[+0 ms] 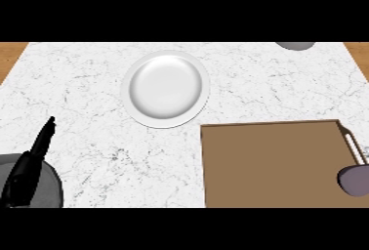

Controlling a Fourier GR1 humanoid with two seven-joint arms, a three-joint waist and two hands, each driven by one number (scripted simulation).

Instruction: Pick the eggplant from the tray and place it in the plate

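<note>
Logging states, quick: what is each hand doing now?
Left hand: open, fingers straight, holding nothing, at the lower left.
Right hand: not in view.

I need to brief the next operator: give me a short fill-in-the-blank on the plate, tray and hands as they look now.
1. The white plate holds ____.
2. The brown tray lies to the plate's lower ____.
3. The purple eggplant sits at the tray's ____ edge.
4. Only the robot's ____ hand shows.

Missing words: nothing; right; right; left

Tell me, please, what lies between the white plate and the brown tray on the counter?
In the head view, nothing lies between the white plate and the brown tray: only a bare strip of the marble counter separates them.
</note>
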